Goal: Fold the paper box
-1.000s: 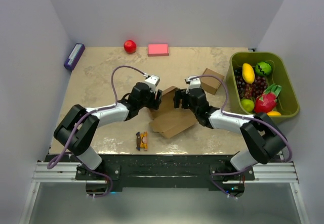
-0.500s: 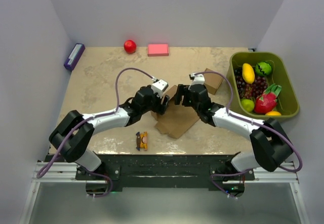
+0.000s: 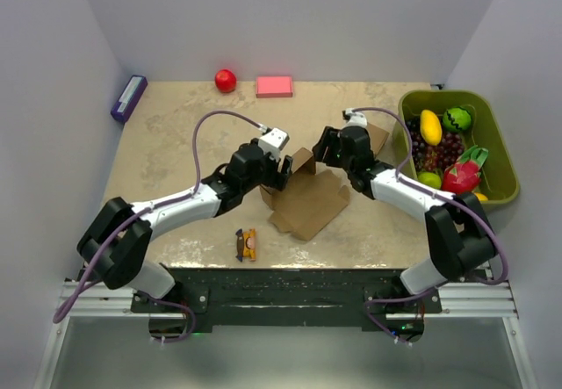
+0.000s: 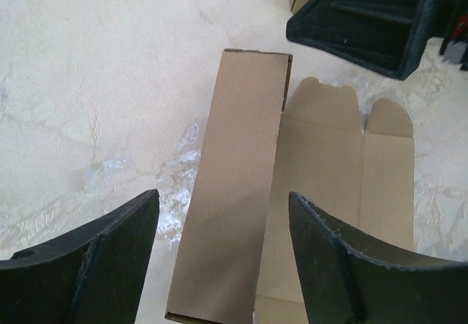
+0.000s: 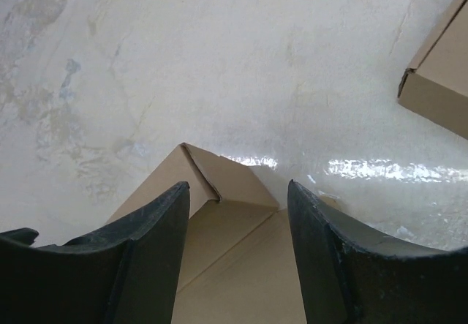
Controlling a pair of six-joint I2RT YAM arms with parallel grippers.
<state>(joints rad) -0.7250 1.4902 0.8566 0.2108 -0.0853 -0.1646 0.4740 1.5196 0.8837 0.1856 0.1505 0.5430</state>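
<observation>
The plain brown cardboard paper box [image 3: 306,203], which I judge light, thin and springy at its creases, lies half-flat beneath my jaws, left gripper [image 4: 221,218] released astride its long side panel, right gripper [image 5: 238,192] unclenched over a corner flap, both edges worth pinching.

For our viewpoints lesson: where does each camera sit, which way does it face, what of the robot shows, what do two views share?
Top external: above and behind, looking down on the table; left arm and right arm show.
Left wrist: looks down at the paper box between its fingers.
Right wrist: likewise, over a raised flap.
Shared: paper box.
</observation>
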